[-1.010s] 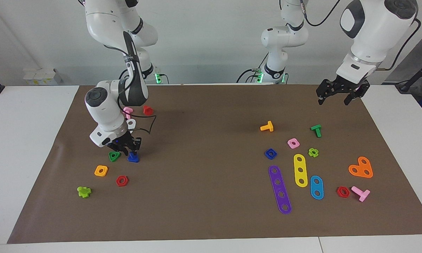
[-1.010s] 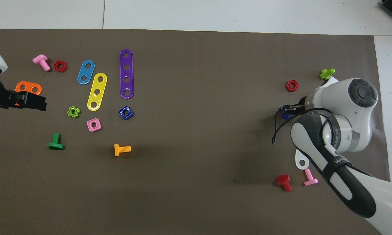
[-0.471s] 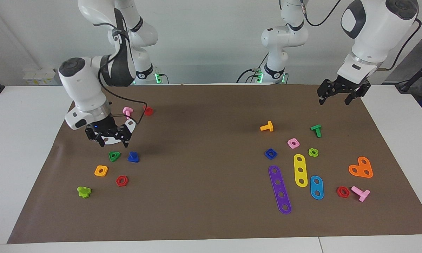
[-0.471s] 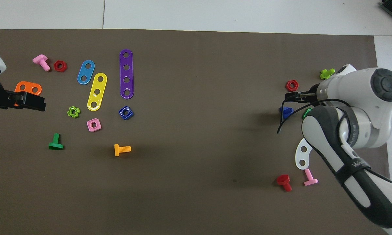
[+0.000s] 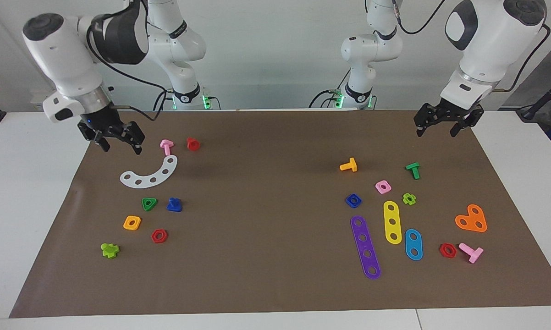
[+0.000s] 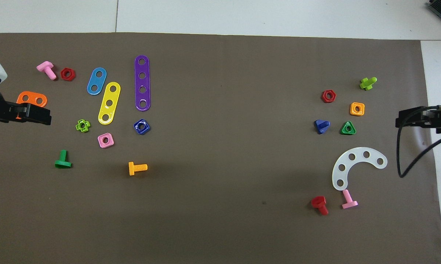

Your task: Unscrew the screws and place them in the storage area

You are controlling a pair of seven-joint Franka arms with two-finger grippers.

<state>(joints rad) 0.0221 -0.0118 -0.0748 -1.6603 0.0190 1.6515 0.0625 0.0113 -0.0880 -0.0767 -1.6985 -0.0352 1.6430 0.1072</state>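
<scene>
The dark-blue bolt (image 5: 174, 205) with its triangular head lies on the brown mat at the right arm's end, beside a green triangular nut (image 5: 149, 203); it also shows in the overhead view (image 6: 321, 126). The dark-blue nut (image 5: 353, 200) lies toward the left arm's end, next to the purple strip (image 5: 365, 247); the overhead view shows it too (image 6: 142, 127). My right gripper (image 5: 121, 145) is open and empty, raised over the mat's edge at its own end, well away from the bolt. My left gripper (image 5: 436, 133) is open and empty, and waits raised over the mat's edge at its end.
A white curved plate (image 5: 149, 174), pink bolt (image 5: 166, 146), red bolt (image 5: 193, 144), orange nut (image 5: 132, 222), red nut (image 5: 159, 236) and lime bolt (image 5: 109, 250) lie around the blue bolt. Yellow (image 5: 393, 222) and blue (image 5: 413, 244) strips and an orange plate (image 5: 471, 219) lie at the left arm's end.
My right gripper has risen from the dark-blue bolt and swung away to the mat's edge at its end. The bolt stays on the mat. The left arm has not moved.
</scene>
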